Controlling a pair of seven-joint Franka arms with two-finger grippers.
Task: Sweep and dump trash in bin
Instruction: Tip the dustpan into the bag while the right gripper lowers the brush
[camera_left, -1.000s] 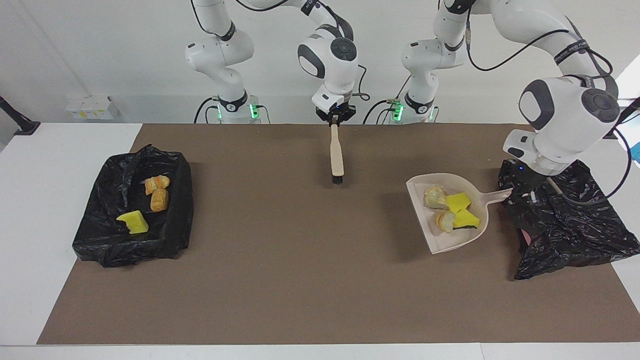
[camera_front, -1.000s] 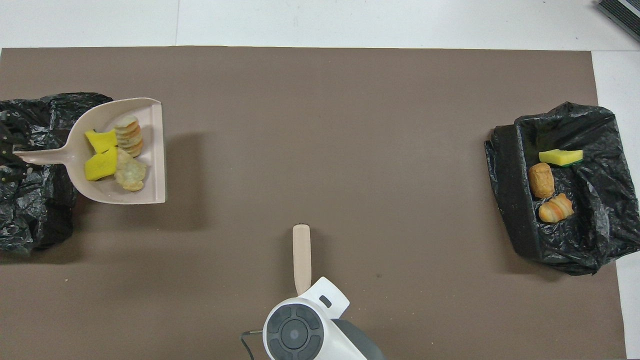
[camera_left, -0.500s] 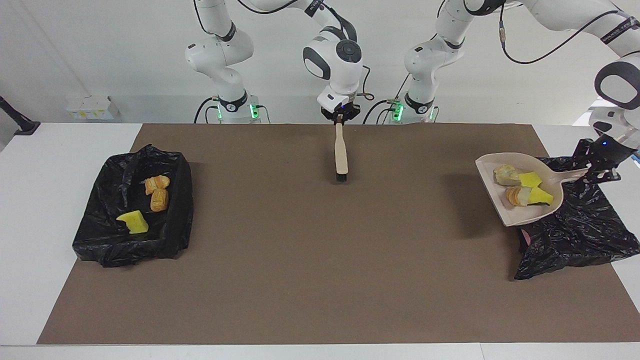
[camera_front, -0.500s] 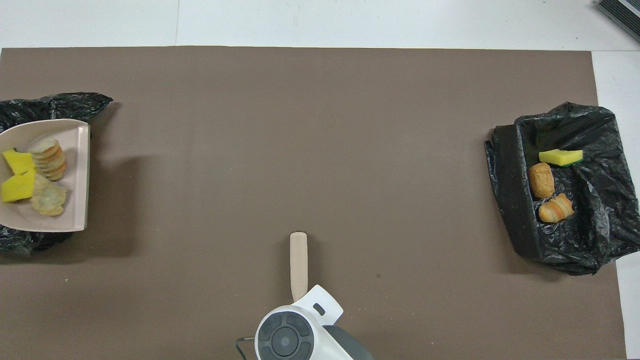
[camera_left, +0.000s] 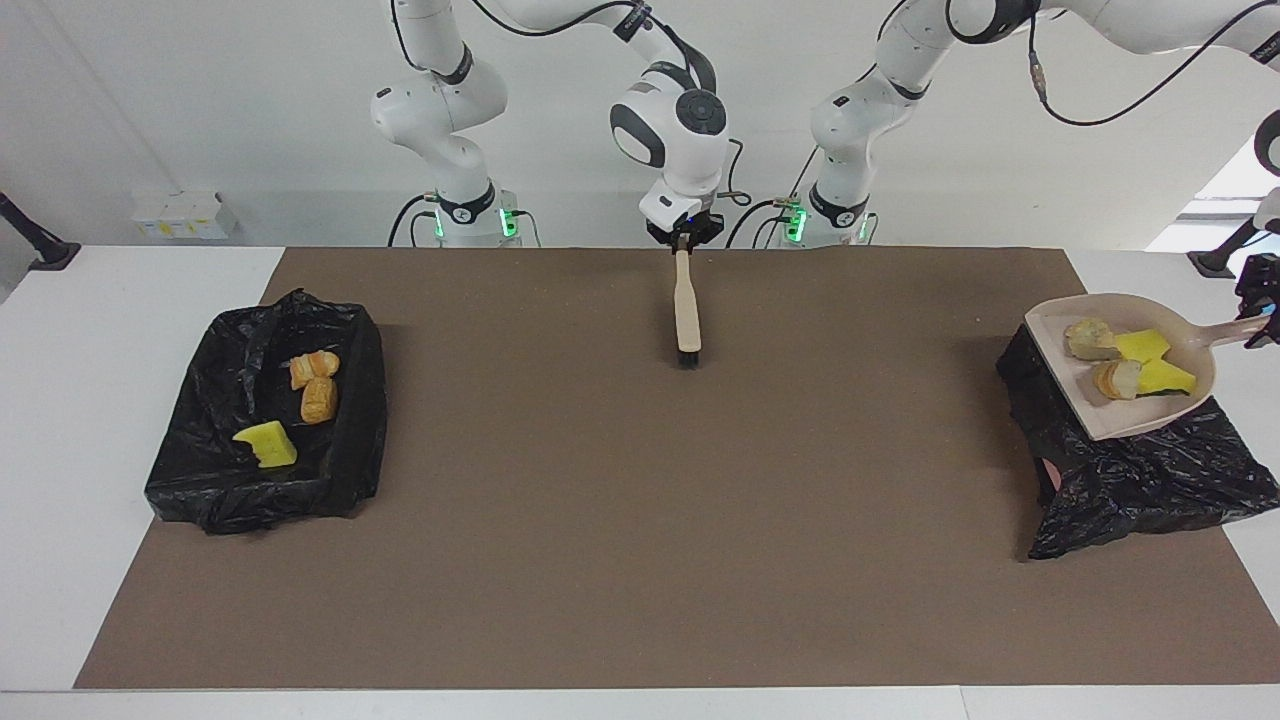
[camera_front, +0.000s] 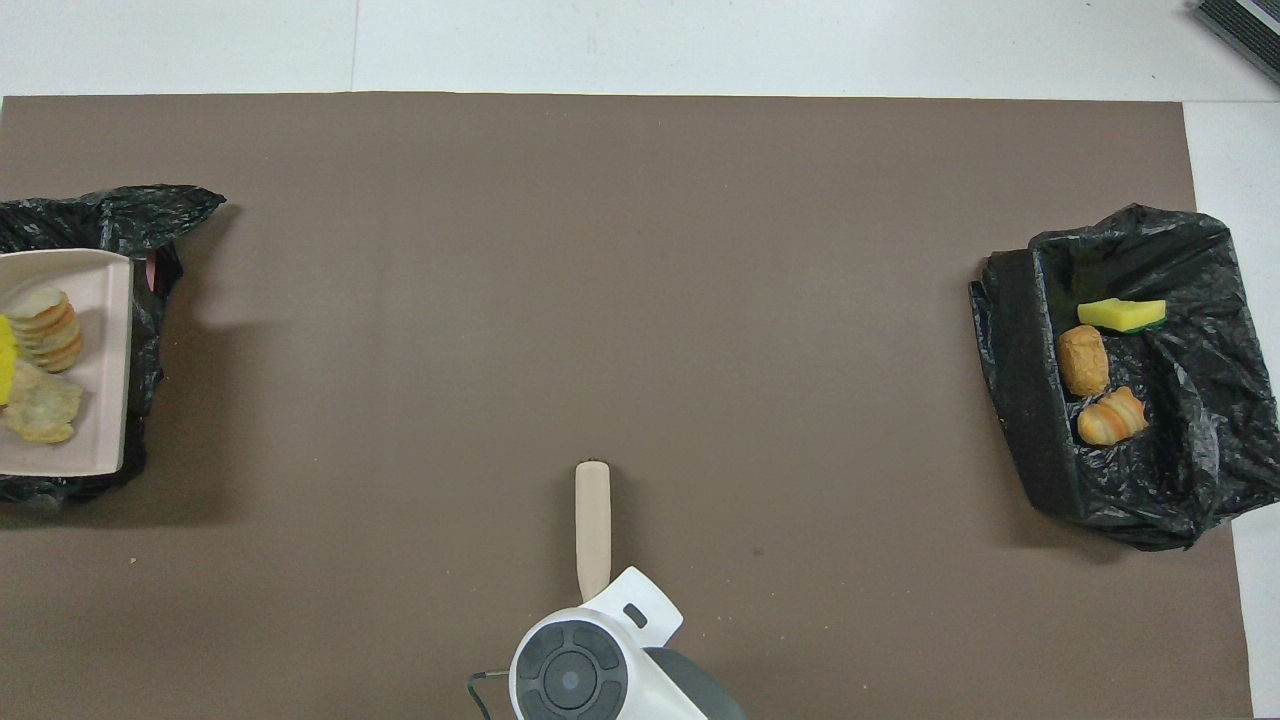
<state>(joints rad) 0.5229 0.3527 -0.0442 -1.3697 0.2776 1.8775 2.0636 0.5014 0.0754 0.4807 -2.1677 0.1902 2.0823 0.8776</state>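
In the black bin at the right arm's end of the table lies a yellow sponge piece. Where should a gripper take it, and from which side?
Probably from straight above. The yellow sponge piece lies flat and apart from the two bread lumps, and the bin's walls block any sideways approach. Close the fingers across its narrower width, near the middle.

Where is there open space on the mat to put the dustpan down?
The brown mat is bare between the two black bins, apart from the brush hanging from the right gripper near the robots. Crowded spots: the bin under the loaded dustpan, held by the left gripper.
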